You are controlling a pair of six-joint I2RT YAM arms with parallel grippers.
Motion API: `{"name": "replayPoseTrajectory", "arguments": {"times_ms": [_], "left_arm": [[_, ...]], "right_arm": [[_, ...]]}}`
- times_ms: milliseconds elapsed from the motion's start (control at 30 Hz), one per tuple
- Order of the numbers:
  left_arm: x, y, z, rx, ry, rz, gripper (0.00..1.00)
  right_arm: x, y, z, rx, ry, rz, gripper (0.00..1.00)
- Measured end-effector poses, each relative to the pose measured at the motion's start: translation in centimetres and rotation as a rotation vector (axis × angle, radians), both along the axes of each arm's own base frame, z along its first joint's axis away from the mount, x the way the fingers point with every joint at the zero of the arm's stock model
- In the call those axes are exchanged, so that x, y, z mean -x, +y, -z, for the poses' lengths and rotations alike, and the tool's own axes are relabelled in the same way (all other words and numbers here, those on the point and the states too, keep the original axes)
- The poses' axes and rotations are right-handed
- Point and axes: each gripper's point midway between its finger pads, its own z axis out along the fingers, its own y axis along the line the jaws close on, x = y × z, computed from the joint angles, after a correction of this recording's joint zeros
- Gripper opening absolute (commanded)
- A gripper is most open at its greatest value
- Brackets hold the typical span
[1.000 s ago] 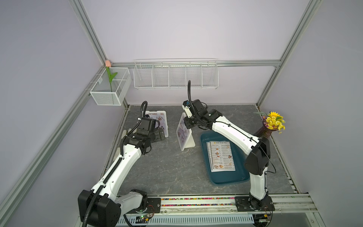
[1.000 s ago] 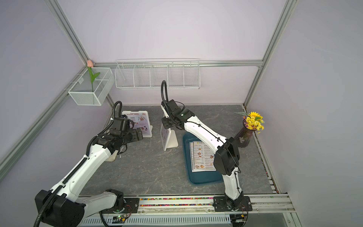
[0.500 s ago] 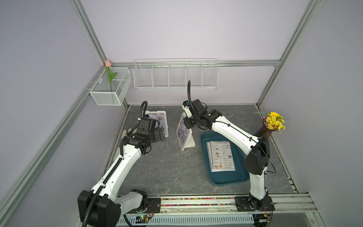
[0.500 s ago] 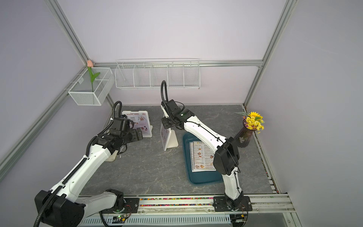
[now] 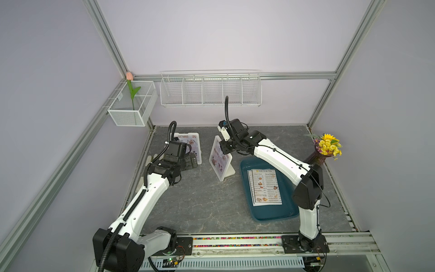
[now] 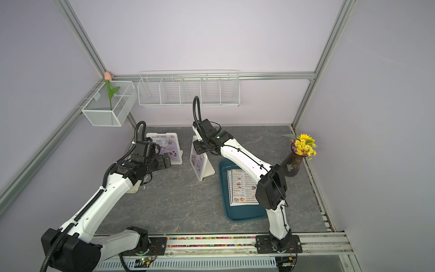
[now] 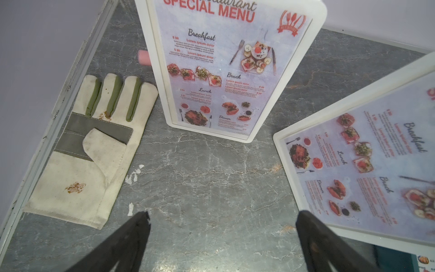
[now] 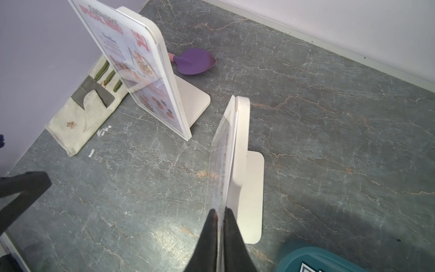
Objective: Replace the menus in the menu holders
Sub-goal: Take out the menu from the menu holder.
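the widest free stretch of the table [image 5: 200, 202] lies in front of both holders, between the left arm [image 5: 150, 195] and the teal tray [image 5: 273, 215]. the rear menu holder [image 5: 197, 143] and the middle menu holder [image 5: 221, 164] stand upright with a bare gap between them, reachable from the front. the left gripper [image 7: 223, 215] hangs wide-jawed before the rear holder. a glove [image 7: 89, 150] lies flat along the left wall, and a purple trowel [image 8: 196, 61] lies behind the rear holder. the right arm [image 5: 277, 160] spans the tray's back end, with the right gripper [image 8: 220, 212] pinched on the middle holder's top edge. the back right floor is bare up to the vase [image 5: 317, 161].
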Motion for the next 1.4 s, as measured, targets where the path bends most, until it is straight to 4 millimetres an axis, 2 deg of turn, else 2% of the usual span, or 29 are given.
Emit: {"name": "replayPoseTrajectory", "arguments": {"times_ms": [700, 1400], "left_arm": [[0.04, -0.13, -0.02, -0.005, -0.002, 0.003, 0.99], [0.06, -0.24, -0.04, -0.016, -0.005, 0.004, 0.99]], "right_arm": [[0.0, -0.15, 0.02, -0.027, 0.033, -0.004, 0.14], [0.02, -0.37, -0.66, -0.046, 0.032, -0.009, 0.09]]}}
